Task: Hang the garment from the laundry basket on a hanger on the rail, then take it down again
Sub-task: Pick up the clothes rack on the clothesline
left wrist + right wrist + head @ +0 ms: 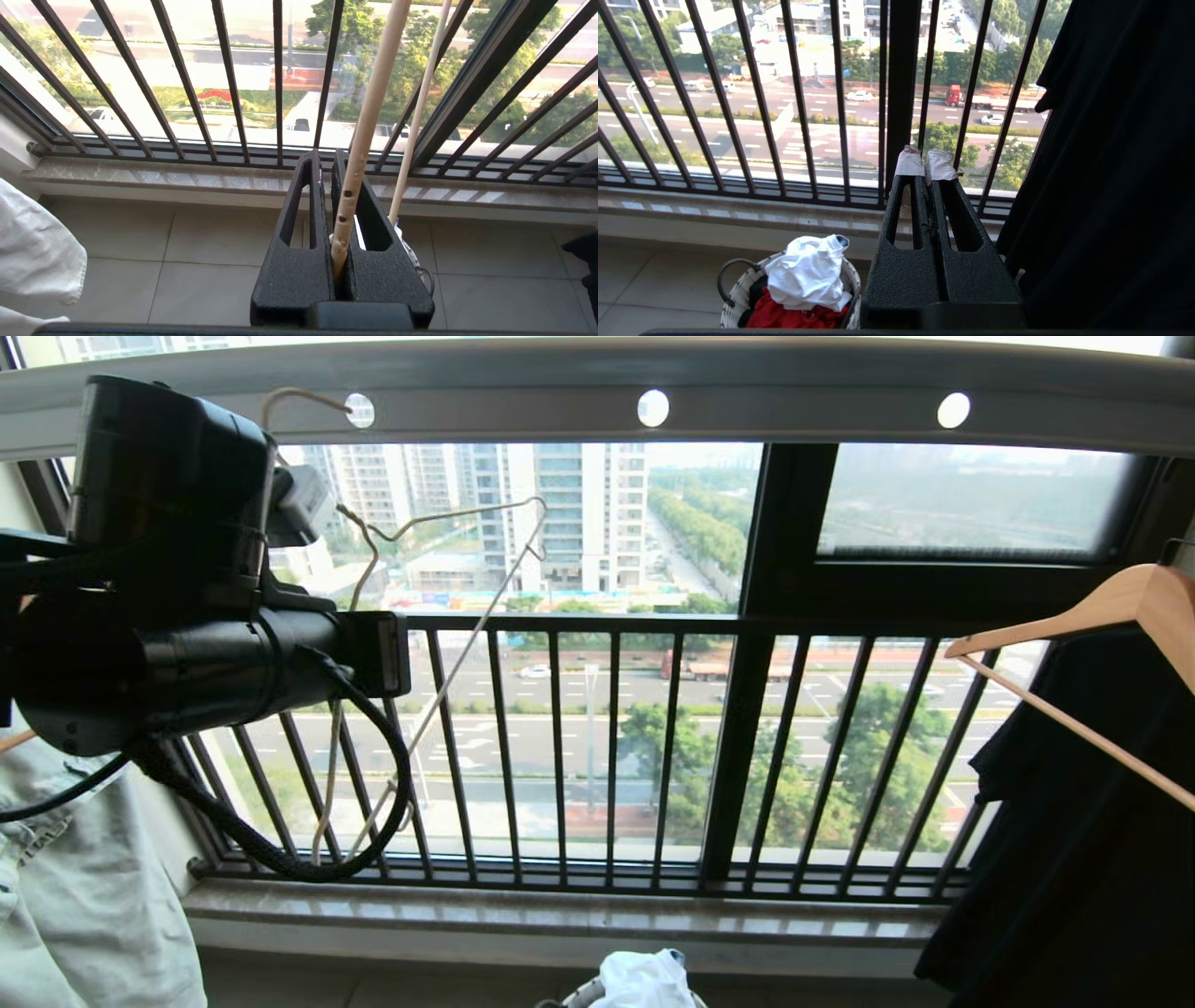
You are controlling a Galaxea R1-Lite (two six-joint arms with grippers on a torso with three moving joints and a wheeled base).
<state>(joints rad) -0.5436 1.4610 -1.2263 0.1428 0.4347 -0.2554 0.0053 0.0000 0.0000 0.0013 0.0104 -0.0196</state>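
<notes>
Below one rail (597, 401), left end effector (327, 161) grips one hanger (369, 121).

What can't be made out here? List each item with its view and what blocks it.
- Left gripper's grip on the hanger: in the head view, it is hidden behind the arm's own black body.
- Basket and T-shirt: in the head view, the lower edge cuts them off.
- T-shirt's chest print: in the right wrist view, it is hidden in crumpled folds.
</notes>
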